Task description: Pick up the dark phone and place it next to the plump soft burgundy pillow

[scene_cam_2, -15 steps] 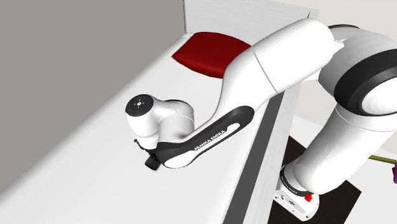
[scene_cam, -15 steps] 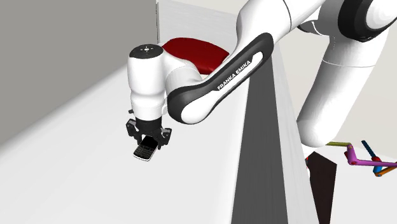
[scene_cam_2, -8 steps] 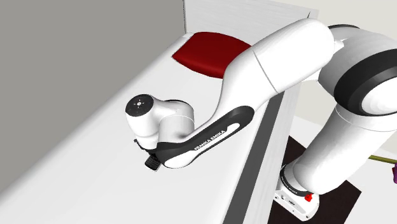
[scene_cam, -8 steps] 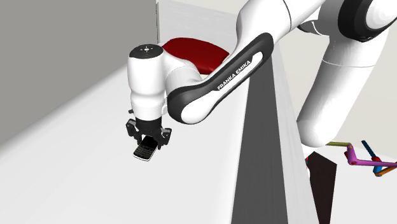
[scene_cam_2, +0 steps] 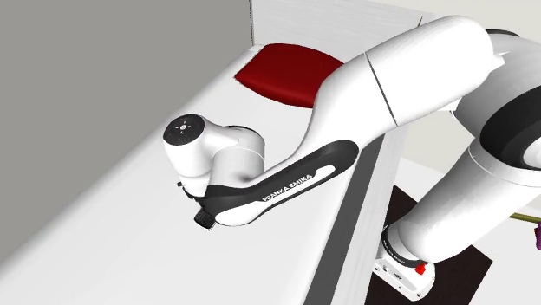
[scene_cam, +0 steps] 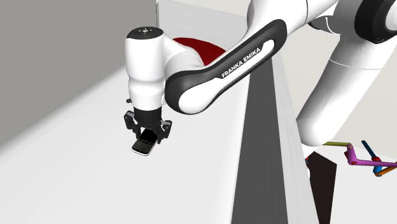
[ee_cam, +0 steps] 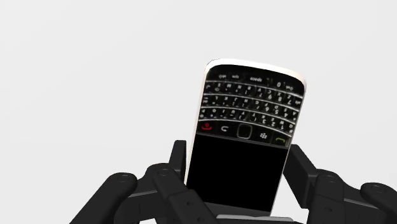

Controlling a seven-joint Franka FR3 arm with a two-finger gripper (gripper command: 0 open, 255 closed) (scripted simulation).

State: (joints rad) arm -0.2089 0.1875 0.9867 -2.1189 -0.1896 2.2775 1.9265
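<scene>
Over the near-middle of the wide white surface (scene_cam: 63, 165), the black gripper (scene_cam: 146, 135) points straight down from the white arm (scene_cam: 210, 76). Its jaws are clamped on the dark phone (scene_cam: 144, 146), one finger on each long edge. In the wrist view the gripper (ee_cam: 236, 158) grasps the phone (ee_cam: 245, 137) around its blank black screen, while the keypad end with a pale rim sticks out beyond the fingertips (ee_cam: 177, 154). The phone hangs tilted, keypad end lowest and close to the surface; I cannot tell if it touches. The burgundy pillow (scene_cam: 200, 49) lies at the far end of the same surface, against the corner of the grey wall (scene_cam: 63, 38), well apart from the phone and partly hidden behind the arm. In the second exterior view the pillow (scene_cam_2: 286, 69) sits far and to the right of the wrist, and the gripper (scene_cam_2: 204, 218) peeks out under the forearm. A dark grey panel (scene_cam: 267, 159) edges the surface on the right.
</scene>
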